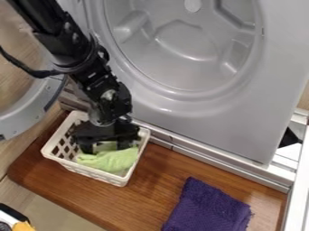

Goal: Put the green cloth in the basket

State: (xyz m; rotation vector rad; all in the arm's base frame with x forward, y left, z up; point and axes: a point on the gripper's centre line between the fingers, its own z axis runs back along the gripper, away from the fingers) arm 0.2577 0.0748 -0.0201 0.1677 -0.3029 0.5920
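Arm (59, 41) nearest, in from upper left. Washer (241, 117) behind; board (145, 191) along its foot, basket (86, 170) on it, purple cloth (208, 210) to basket's right. Pincer (106, 148) down in basket, fingers apart. Green cloth (111, 161) in basket, bunched under pincer, partly between fingers.

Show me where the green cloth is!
In the camera view, the green cloth is at the left, inside the white basket, right by the black gripper.
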